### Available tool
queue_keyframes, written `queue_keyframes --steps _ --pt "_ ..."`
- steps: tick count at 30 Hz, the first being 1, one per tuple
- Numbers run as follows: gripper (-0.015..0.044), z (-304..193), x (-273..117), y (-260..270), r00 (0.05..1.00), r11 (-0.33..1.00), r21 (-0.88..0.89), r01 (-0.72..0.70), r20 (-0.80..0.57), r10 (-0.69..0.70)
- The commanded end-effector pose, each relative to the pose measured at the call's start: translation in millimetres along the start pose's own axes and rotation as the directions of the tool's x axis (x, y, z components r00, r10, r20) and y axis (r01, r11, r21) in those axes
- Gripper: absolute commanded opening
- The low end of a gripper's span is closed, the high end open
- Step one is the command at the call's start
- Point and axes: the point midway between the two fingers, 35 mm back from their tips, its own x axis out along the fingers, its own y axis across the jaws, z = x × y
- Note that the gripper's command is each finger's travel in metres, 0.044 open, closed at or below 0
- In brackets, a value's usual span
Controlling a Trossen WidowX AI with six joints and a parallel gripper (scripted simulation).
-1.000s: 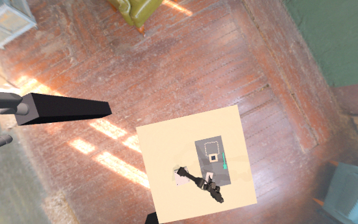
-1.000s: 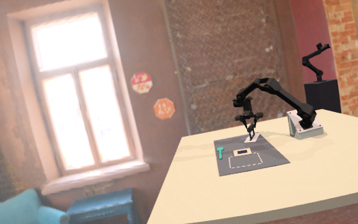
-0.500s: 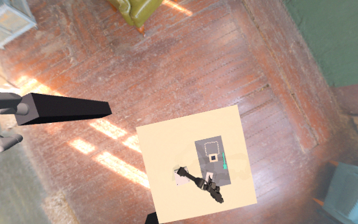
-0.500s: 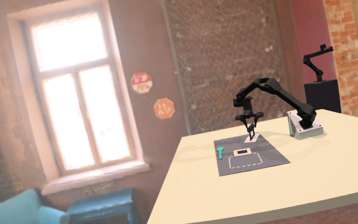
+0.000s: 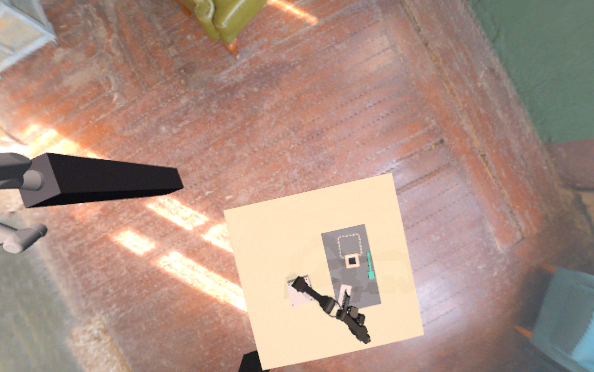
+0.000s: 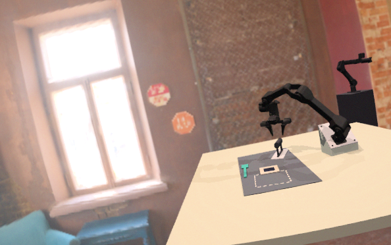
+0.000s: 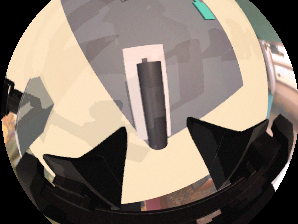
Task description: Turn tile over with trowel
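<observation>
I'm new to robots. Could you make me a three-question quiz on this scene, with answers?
1. True or false: the gripper is holding the trowel.
2. Multiple choice: where is the green tool?
A. Inside the dashed outline
B. On the mat, near its edge
C. On the tile
3. Fill in the blank: the centre of the tile is ____ in colour.

Key: 1. False; 2. B; 3. dark
</observation>
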Motion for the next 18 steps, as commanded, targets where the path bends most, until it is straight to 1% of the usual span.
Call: queue_keyframes --steps 1,9,18 --pt "0.03 -2 1 -1 1.0 0.997 0.069 0.019 -0.012 -0.019" --pt "0.03 -9 7 -4 0.995 0.94 0.327 0.098 -0.032 -0.092" --pt "0.03 -15 13 -5 0.984 0.79 0.59 0.168 -0.052 -0.171"
